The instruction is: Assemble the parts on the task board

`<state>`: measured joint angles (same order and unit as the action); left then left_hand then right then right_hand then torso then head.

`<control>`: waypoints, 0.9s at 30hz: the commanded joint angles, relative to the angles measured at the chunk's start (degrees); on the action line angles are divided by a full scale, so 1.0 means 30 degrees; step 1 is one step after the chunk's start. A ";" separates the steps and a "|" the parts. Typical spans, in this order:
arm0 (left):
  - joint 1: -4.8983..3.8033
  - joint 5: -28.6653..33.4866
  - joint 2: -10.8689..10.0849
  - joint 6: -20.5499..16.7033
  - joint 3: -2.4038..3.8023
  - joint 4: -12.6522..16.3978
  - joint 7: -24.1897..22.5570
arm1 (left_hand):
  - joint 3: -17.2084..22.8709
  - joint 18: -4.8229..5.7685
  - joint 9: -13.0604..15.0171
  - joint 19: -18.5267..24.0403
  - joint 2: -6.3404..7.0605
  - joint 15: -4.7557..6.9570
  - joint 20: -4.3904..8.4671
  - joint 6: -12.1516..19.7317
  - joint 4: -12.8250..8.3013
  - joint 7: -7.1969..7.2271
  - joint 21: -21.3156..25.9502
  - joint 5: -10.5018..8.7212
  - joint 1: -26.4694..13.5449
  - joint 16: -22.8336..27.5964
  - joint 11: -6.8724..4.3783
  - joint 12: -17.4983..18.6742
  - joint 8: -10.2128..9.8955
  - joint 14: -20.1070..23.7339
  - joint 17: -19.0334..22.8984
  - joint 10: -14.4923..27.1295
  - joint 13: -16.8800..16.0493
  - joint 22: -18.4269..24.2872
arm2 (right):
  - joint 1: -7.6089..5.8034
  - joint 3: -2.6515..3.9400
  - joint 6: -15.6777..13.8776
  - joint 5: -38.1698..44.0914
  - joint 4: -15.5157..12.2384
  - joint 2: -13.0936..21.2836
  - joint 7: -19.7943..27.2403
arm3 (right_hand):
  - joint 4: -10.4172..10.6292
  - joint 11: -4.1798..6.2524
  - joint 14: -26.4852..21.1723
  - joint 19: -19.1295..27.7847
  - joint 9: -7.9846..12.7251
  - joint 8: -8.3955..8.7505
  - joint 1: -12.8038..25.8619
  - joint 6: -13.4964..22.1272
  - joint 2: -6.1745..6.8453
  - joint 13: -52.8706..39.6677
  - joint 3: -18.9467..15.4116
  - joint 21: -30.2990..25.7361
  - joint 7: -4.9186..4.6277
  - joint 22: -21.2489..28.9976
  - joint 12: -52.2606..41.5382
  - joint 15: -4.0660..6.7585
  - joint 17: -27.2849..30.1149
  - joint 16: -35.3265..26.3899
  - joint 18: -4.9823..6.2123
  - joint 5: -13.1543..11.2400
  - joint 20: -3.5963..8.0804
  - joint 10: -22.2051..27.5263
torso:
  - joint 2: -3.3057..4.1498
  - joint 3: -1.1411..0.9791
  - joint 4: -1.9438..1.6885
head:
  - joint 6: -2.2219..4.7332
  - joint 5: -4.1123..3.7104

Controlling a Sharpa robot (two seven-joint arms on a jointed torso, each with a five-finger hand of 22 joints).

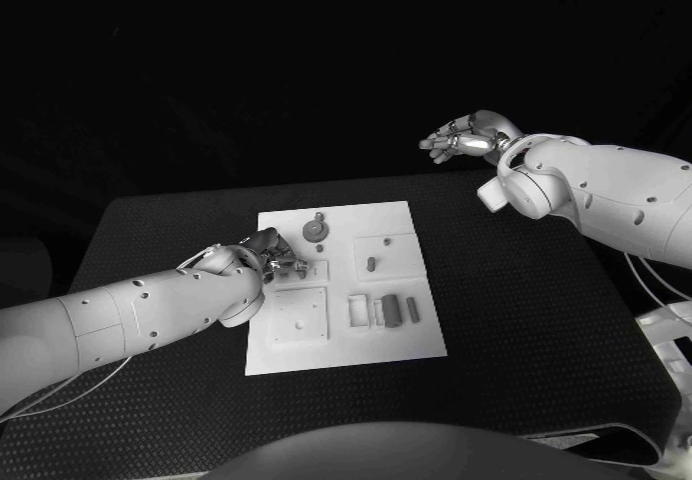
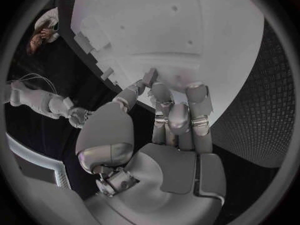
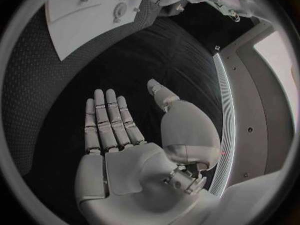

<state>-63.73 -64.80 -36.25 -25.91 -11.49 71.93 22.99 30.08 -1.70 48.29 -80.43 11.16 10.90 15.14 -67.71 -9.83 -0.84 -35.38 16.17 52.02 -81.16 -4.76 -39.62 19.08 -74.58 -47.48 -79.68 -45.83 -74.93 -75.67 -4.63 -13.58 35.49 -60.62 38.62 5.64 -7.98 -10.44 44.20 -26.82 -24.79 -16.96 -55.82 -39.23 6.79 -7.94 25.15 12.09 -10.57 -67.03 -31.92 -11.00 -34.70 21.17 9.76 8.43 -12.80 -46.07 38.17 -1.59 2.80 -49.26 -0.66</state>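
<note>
Head view: task board [image 1: 346, 350] lying mid-bench [image 1: 548, 330], white, long axis running 12 to 6 o'clock. Round part [image 1: 315, 229] near the board's 12 o'clock end; slotted part [image 1: 369, 264] at centre-right; a cluster of blocks [image 1: 387, 309] toward 5 o'clock. Left hand [image 1: 268, 256] resting over the board's 9 o'clock edge, fingers gathered at a small part [image 1: 286, 265]. Right hand [image 1: 464, 140] raised well apart from the board at 1 o'clock, holding nothing.

Left wrist view: left hand [image 2: 169, 120] with fingertips [image 2: 150, 77] pressed together on the board [image 2: 187, 35]; pinched or merely touched, cannot tell. Judged step: seating or picking a part at that edge. Next move calls for a firm pinch and careful alignment with its recess.

Right wrist view: right hand [image 3: 125, 135] flat, fingers apart, empty, past the bench's far edge; board [image 3: 81, 10] far off.

Hard to make out: part shape under the left fingers.
</note>
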 commanded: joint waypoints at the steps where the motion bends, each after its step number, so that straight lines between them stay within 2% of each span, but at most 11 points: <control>1: 0.0049 0.0152 0.0004 0.0535 -0.0038 0.0051 -0.0102 | -0.0026 -0.0364 -0.0022 -0.0027 0.0007 0.0043 0.0083 0.0097 -0.0116 -0.0073 0.0133 0.0076 0.0148 0.0063 -0.0057 -0.0055 -0.0133 0.0042 0.0032 0.0121 0.0024 -0.0352 | 0.0020 0.0008 0.0266 -0.0003 0.0009 -0.0001 0.0184 | 0.0157 -0.0041 -0.0110 0.0039 0.0030 -0.0060 0.0186 0.0121 -0.0020 0.0025 -0.0016 -0.0108 -0.1103 -0.0027 -0.0115 0.0011 -0.0024 -0.0063 -0.0299 0.0004 -0.0006 0.0149 | -0.0005 -0.0001 0.0004 | -0.0006 0.0001; 15: 0.0049 0.0189 -0.0058 0.1121 -0.0040 0.0165 -0.0174 | -0.0078 -0.0350 -0.0056 -0.0010 0.0085 0.0029 0.0071 0.0182 -0.0119 -0.0104 0.0155 0.0163 0.0055 0.0086 -0.0038 -0.0037 -0.0202 0.0052 0.0047 0.0157 0.0042 -0.0342 | 0.0042 0.0008 0.0285 -0.0010 0.0000 -0.0002 0.0190 | 0.0175 -0.0040 -0.0108 0.0036 0.0037 -0.0063 0.0192 0.0123 -0.0018 0.0035 -0.0023 -0.0127 -0.1103 -0.0045 -0.0120 0.0011 -0.0034 -0.0072 -0.0297 0.0005 -0.0003 0.0151 | 0.0000 -0.0005 0.0003 | -0.0017 0.0003; 27: 0.0051 0.0218 -0.0151 0.1441 -0.0041 0.0214 -0.0084 | -0.0030 -0.0332 -0.0171 -0.0019 -0.0175 -0.0006 0.0065 0.0152 -0.0395 -0.0143 0.0162 0.1251 0.0197 0.0097 -0.0005 -0.0052 -0.0405 0.0036 0.0065 0.0169 0.0070 -0.0358 | 0.0049 0.0008 0.0294 -0.0025 -0.0004 -0.0013 0.0199 | 0.0193 -0.0039 -0.0107 0.0035 0.0042 -0.0066 0.0199 0.0123 -0.0018 0.0044 -0.0031 -0.0145 -0.1102 -0.0061 -0.0124 0.0011 -0.0043 -0.0080 -0.0298 0.0005 -0.0004 0.0151 | 0.0002 -0.0013 0.0012 | -0.0014 0.0037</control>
<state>-63.84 -64.54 -36.72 -23.91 -11.40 72.50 22.66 29.85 -1.69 47.85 -80.35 11.16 10.63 15.03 -67.18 -10.71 -1.16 -35.10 19.74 52.01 -81.16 -4.77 -39.61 18.13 -74.50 -47.37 -79.68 -45.69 -74.91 -75.55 -4.63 -13.49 35.46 -60.61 38.60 5.65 -7.82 -10.44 44.21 -26.82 -24.75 -16.96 -55.82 -39.23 6.79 -7.90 25.00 11.87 -10.57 -67.13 -31.92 -10.99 -34.74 21.17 9.77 8.43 -12.79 -46.08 38.16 -1.60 2.82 -49.36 -0.57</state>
